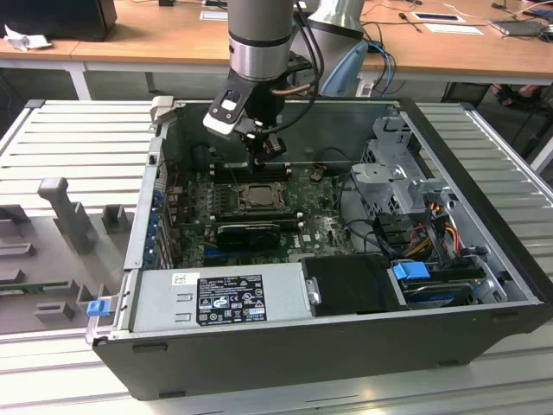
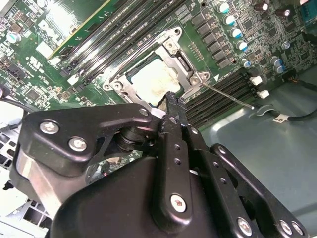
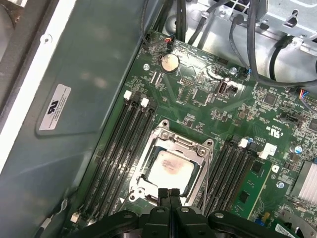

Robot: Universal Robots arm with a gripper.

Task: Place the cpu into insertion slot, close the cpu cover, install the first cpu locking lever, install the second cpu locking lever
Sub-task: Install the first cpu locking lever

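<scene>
Inside the open case [image 1: 346, 363]: the arm [image 1: 259, 43] reached down to the green motherboard [image 3: 198, 94], with the jaws at the far edge of the socket.
Jaws: black metal, pressed flat together with nothing between them; in both wrist views their tips sat at the rim of the cpu cover [image 3: 183, 144].
Cpu [image 3: 171, 171]: a flat square with a pale tan-silver face and a faint reddish smudge, seated in the insertion slot [image 3: 146, 163].
Cover: a thin silver frame plate with a large window, lying down flat around the cpu.
Wire rod [image 2: 228, 95]: thin and bright, running from the cover's corner out across the black memory slots [image 3: 119, 148].
Board details: a round silver coin cell [image 3: 170, 63], small capacitors, and white clips at the ends of the slots.
Case fittings: a grey metal power supply [image 1: 155, 303], a bare steel drive cage [image 1: 397, 164], bundled cables and a blue latch [image 1: 410, 270].
Surface: a desk [image 1: 78, 138] of pale grey ribbed metal carried the case.
Room: a wooden desk [image 1: 155, 35] stood behind, strewn with papers and cables.
Labels: a white sticker [image 3: 55, 106] on the case wall and a black-and-white label [image 1: 232, 298] on the power supply; I could not make out their print.
</scene>
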